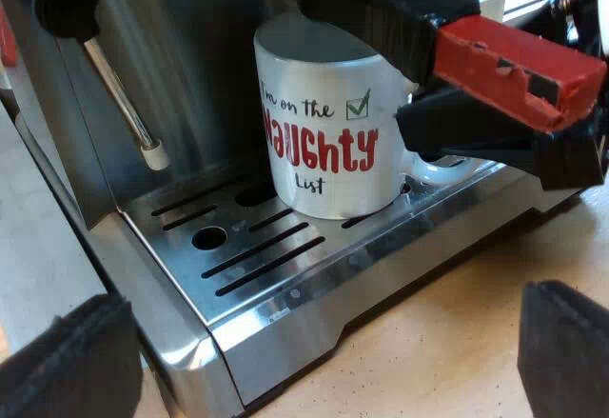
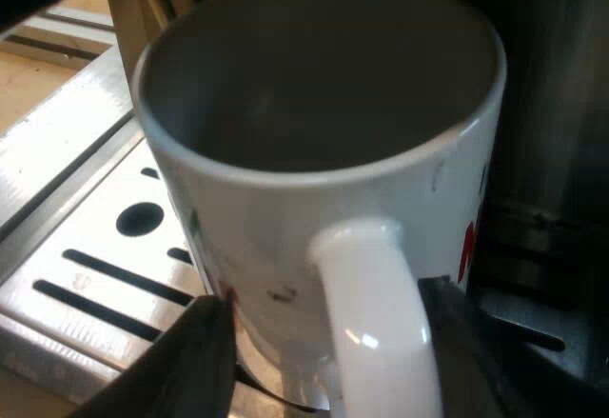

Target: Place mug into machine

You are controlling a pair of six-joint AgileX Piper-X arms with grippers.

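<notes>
A white mug (image 1: pixel 324 132) with "Naughty" in red and "List" in black lettering stands upright on the espresso machine's slotted metal drip tray (image 1: pixel 247 256). Just above it the holder's dark handle with its red end (image 1: pixel 514 56) sticks out of the machine's front. My right gripper (image 1: pixel 447 151) is at the mug's handle. Seen from the right wrist, the mug (image 2: pixel 314 151) is empty and its white handle (image 2: pixel 381 332) sits between the fingers of my right gripper (image 2: pixel 328 351), open, with a gap on one side. My left gripper (image 1: pixel 314 370) hangs open in front of the tray, holding nothing.
A steam wand (image 1: pixel 124 104) hangs beside the mug over the tray. The machine's steel wall rises behind the mug. A light wooden tabletop (image 1: pixel 457 342) lies before the machine.
</notes>
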